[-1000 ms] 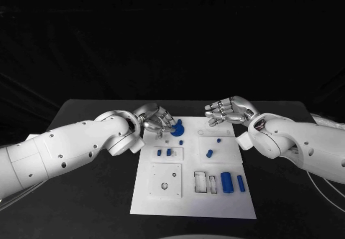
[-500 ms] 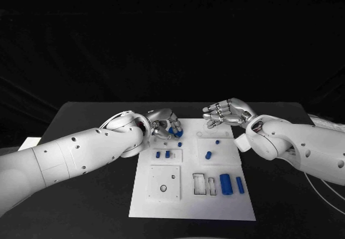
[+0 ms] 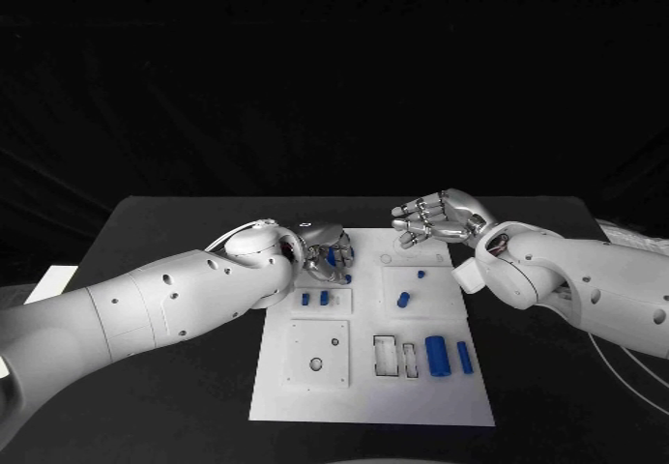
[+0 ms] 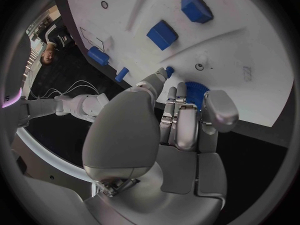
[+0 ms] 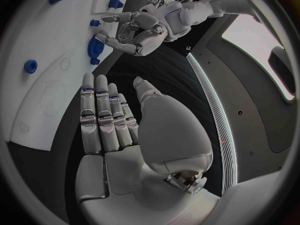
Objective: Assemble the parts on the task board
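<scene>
- The blue gear [image 4: 196,92], a toothed round part, sits at the far left corner of the task board [image 3: 365,391], upper middle of the head view; the left wrist view shows its toothed rim between the fingertips
- The left hand [image 3: 324,250] is over that corner with its fingers curled down around the blue gear; the fingertips touch its rim, but whether it is truly gripped I cannot tell
- The task board is a white plate lying lengthwise in the centre of the head view on the black table [image 3: 167,387]
- Two small blue blocks [image 3: 315,298] stand side by side in a raised square just below the left hand
- A small blue peg [image 3: 404,300] stands upright right of the blocks, with a smaller blue stud [image 3: 421,274] just above it
- A large blue cylinder [image 3: 436,356] and a thin blue bar [image 3: 464,357] lie side by side in the lower right of the board, next to two rectangular slots [image 3: 397,357]
- A square white panel [image 3: 319,354] with a dark round hole lies in the lower left of the board
- The right hand [image 3: 439,218] hovers above the board's far right corner, upper right of centre, holding nothing, its fingers apart and only lightly bent
</scene>
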Available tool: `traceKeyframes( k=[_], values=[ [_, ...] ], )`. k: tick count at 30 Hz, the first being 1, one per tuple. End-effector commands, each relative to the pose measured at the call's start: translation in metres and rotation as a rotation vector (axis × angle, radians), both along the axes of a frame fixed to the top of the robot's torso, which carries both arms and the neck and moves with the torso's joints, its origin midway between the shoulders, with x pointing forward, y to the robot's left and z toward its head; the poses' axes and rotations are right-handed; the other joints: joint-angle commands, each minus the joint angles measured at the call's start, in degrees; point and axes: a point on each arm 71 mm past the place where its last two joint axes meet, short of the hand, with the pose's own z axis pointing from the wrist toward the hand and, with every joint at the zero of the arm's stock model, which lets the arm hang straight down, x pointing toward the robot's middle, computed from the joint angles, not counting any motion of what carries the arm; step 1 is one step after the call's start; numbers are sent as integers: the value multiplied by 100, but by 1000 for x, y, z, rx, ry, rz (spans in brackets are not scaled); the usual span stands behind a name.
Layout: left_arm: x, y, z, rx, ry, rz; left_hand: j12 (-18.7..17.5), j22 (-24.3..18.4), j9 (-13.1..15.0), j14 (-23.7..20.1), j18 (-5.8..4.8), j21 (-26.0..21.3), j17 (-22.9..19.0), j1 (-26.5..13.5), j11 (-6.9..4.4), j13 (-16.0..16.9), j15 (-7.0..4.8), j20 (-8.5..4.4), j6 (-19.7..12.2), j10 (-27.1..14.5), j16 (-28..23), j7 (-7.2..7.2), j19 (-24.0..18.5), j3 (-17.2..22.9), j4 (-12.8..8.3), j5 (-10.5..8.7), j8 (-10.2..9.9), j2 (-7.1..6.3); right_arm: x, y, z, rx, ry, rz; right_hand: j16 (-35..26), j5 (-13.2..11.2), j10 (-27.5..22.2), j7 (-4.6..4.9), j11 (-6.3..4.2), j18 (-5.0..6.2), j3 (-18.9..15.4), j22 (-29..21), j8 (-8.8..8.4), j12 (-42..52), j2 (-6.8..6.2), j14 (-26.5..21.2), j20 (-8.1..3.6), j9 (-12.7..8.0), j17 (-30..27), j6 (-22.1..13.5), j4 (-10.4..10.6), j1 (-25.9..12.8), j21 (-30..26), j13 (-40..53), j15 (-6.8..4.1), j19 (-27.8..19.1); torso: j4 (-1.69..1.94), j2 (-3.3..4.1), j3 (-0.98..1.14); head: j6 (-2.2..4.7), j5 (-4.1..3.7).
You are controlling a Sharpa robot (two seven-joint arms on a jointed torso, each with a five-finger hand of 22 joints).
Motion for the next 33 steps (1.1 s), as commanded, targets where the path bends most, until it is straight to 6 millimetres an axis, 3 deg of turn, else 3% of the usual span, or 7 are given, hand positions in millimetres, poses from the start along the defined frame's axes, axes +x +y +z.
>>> traceKeyframes(
  k=[1, 14, 33],
  values=[
    [0, -2, -3, 63, 0, 1, -45, -39, -14, 217, -64, -50, -14, 40, 3, -25, -30, -11, 64, 50, 8, -7, 41, 38, -3, 19, -33, 4, -1, 3, 0, 3, -9, 17, -19, 3, -50, -7, 9, 81, -27, -6, 26, 21, 14, 23, 6, 3, -5, -37, -14, -34, -36, -9, 28, 43, 2, -4, 3, -7, 1],
    [-2, -9, -5, 67, -1, -4, -210, -104, -84, 224, -50, -129, -38, 127, -30, -164, -60, -37, 247, 281, 57, -35, 58, 316, -73, 24, -118, 108, -1, 3, 0, 4, -8, 20, -19, 3, -50, -7, 9, 81, -27, -6, 26, 21, 14, 23, 6, 3, -5, -37, -14, -34, -36, -9, 28, 43, 4, -5, 2, -18, -13],
    [-6, -14, -6, 92, 4, -28, -363, -214, -130, 218, -27, -254, -83, 77, -83, -253, -106, -83, 425, 514, 85, -82, 63, 509, -149, 17, -183, 76, -1, 4, 0, 5, -7, 24, -19, 3, -50, -7, 9, 81, -27, -6, 26, 21, 14, 23, 6, 3, -5, -37, -14, -34, -36, -9, 28, 43, 3, -3, 4, -30, -23]
  ],
)
